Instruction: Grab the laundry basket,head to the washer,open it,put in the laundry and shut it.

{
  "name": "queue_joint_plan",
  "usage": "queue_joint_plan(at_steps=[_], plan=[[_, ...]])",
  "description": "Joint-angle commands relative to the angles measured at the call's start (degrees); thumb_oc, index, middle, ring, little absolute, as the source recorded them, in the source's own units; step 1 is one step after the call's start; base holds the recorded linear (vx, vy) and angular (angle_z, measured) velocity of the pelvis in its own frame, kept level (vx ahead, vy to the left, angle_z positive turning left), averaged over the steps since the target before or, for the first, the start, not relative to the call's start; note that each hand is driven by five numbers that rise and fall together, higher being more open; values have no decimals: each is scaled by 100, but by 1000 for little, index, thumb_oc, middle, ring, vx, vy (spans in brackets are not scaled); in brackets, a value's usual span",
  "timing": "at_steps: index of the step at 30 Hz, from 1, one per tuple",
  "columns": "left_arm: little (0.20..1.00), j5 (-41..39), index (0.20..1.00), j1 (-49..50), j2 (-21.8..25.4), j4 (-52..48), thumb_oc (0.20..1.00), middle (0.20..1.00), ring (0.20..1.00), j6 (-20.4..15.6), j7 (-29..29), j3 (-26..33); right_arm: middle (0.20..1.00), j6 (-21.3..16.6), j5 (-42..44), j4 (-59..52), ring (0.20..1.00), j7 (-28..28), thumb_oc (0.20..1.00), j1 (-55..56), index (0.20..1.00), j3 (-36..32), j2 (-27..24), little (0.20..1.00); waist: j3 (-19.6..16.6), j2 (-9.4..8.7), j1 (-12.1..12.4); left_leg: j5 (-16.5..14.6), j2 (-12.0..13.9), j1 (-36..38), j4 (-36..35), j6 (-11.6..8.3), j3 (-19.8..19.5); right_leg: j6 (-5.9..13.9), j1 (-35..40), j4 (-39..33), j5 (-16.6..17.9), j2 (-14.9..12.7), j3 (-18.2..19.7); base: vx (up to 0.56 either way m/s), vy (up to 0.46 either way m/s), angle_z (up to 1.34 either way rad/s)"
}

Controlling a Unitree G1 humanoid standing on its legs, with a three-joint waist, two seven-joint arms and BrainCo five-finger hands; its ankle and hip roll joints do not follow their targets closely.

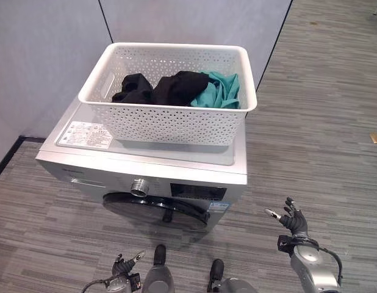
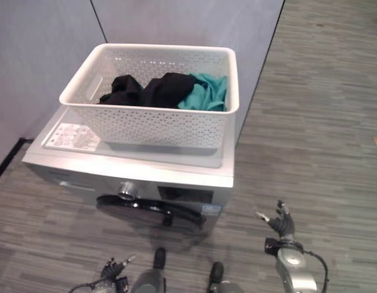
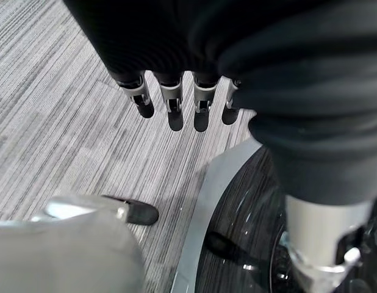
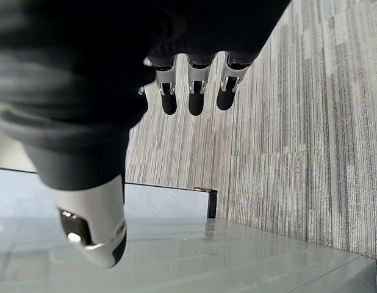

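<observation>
White perforated laundry basket (image 1: 170, 116) sits on top of silver washer (image 1: 146, 162), rectangular, slot handle in short side. Inside: black clothes (image 1: 161, 88) heaped left and centre, teal garment (image 1: 220, 91) at right end, touching black pile. Washer door (image 1: 158, 210) dark, round, closed; knob (image 1: 138, 187) above it. Left hand (image 1: 122, 267) low before washer, fingers (image 3: 170, 104) straight, holding nothing. Right hand (image 1: 291, 220) beside washer over grey striped floor (image 1: 316, 134), fingers (image 4: 194, 91) relaxed, spread, empty.
</observation>
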Motion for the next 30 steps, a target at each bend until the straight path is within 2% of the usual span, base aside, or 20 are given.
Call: queue_joint_plan(at_steps=[1,3,5,6,7,8,9,12,13,14,15,16,18,20,22,24,25,26,28,30], plan=[[1000,13,1000,150,169,-214,1000,1000,1000,-255,-18,-131,1000,-150,-428,-310,1000,13,1000,15,1000,-61,-216,1000,-335,-145,-133,-467,658,369,965,265,-115,440,-61,24,-923,-150,224,-45,138,23],[1000,75,1000,170,168,-231,1000,1000,1000,-264,-53,-160,1000,-167,-543,-365,1000,11,1000,65,1000,-68,-227,1000,-383,-132,-206,-389,680,520,1218,284,-167,449,-152,24,-864,-180,193,-61,162,35],[1000,104,1000,116,165,-227,1000,1000,1000,-270,-74,-225,1000,-192,-642,-400,1000,2,1000,102,1000,-95,-236,1000,-440,-101,-310,-317,680,710,1171,258,-179,461,-257,24,-797,-230,154,-74,257,36],[1000,224,1000,79,120,-257,1000,1000,1000,-255,-108,-338,1000,-193,-915,-472,1000,-75,1000,187,1000,-137,-295,1000,-512,5,-409,-461,650,954,757,209,-103,529,-339,24,-751,-274,60,-53,241,31],[1000,224,1000,78,122,-256,1000,1000,1000,-256,-108,-339,1000,-192,-916,-473,1000,-75,1000,188,1000,-138,-293,1000,-526,-17,-421,-431,621,943,729,217,-108,533,-354,24,-744,-302,52,-72,352,48],[1000,335,1000,33,71,-352,1000,1000,1000,-255,-102,-484,1000,-206,-1212,-560,1000,-155,1000,229,1000,-173,-366,1000,-597,86,-493,-811,532,1184,65,132,113,651,-523,24,-566,-403,53,-62,312,58],[1000,378,1000,4,61,-371,1000,1000,1000,-254,-97,-556,1000,-194,-1343,-510,1000,-218,1000,219,1000,-192,-402,1000,-610,137,-493,-905,513,1284,-174,108,166,705,-583,30,-498,-455,47,-96,401,55],[1000,554,1000,-122,90,-364,1000,1000,1000,-237,-72,-703,1000,-204,-1507,-494,1000,-341,1000,146,1000,-225,-404,1000,-591,137,-526,-978,432,1379,-447,113,230,829,-730,42,-339,-642,12,-80,219,30],[1000,819,1000,-156,162,-420,1000,1000,1000,-212,-106,-796,1000,-220,-1761,-488,1000,-317,1000,111,1000,-223,-466,1000,-576,125,-531,-1272,291,1516,-740,203,312,971,-820,57,-206,-824,-17,-145,342,16],[1000,912,1000,-134,197,-497,1000,1000,1000,-218,-108,-819,1000,-211,-1935,-453,1000,-302,1000,65,1000,-198,-526,1000,-569,118,-523,-1436,220,1576,-863,251,357,1046,-887,67,-141,-907,-31,-104,248,13],[1000,912,1000,-133,197,-499,1000,1000,1000,-216,-107,-818,1000,-211,-1936,-452,1000,-303,1000,64,1000,-197,-526,1000,-568,115,-519,-1436,215,1579,-865,254,363,1048,-889,67,-139,-910,-25,-138,199,-3],[1000,1008,1000,-108,263,-548,1000,1000,1000,-247,-101,-773,1000,-168,-2217,-364,1000,-204,1000,-138,1000,-71,-651,1000,-510,65,-470,-1656,24,1634,-934,404,400,1178,-1038,107,59,-1070,10,-141,167,-5],[1000,1037,1000,-128,339,-538,1000,1000,1000,-280,-102,-721,1000,-156,-2355,-229,1000,-114,1000,-344,1000,48,-799,1000,-432,19,-423,-1732,-126,1580,-853,518,363,1289,-1133,202,175,-1224,114,-156,149,-21],[1000,1024,1000,-195,399,-501,1000,1000,1000,-319,-62,-665,1000,-111,-2519,-87,1000,-54,1000,-493,1000,156,-866,1000,-365,-6,-461,-1699,-156,1476,-829,571,264,1382,-1292,405,188,-1311,613,-113,47,-14],[1000,1093,1000,-278,488,-508,1000,1000,1000,-401,-49,-631,1000,-117,-2811,96,1000,21,1000,-584,1000,274,-1054,1000,-348,-24,-449,-1671,-198,1325,-777,578,122,1354,-1308,571,52,-1292,1271,-77,-20,11],[1000,1139,1000,-248,535,-564,1000,1000,1000,-421,-55,-631,1000,-126,-2929,145,1000,100,1000,-628,1000,328,-1149,1000,-383,-75,-405,-1660,-242,1260,-759,566,68,1329,-1246,524,51,-1345,1269,-38,-96,22],[1000,1260,1000,-176,611,-698,1000,1000,1000,-434,-90,-695,1000,-93,-3195,261,1000,221,1000,-842,1000,533,-1394,1000,-388,-156,-279,-1656,-254,1188,-695,545,-33,1347,-1177,478,74,-1408,1073,-32,-135,12],[1000,1261,1000,-175,611,-701,1000,1000,1000,-432,-91,-690,1000,-96,-3194,270,1000,219,1000,-851,1000,540,-1394,1000,-388,-156,-293,-1657,-255,1183,-691,545,-44,1348,-1170,473,75,-1410,1061,-20,-174,5],[1000,1339,1000,-2,693,-832,1000,1000,1000,-481,-213,-734,1000,-72,-3437,612,1000,387,1000,-1237,1000,927,-1705,1000,-479,-212,-178,-1520,-100,1187,-872,444,-108,1344,-1001,260,45,-1322,866,30,-231,28],[1000,1259,1000,94,701,-901,1000,1000,1000,-545,-260,-745,1000,-85,-3547,915,1000,413,1000,-1649,1000,1249,-1800,1000,-519,-177,-76,-1373,21,1162,-1009,361,-177,1321,-906,115,11,-1235,766,29,-197,27]])
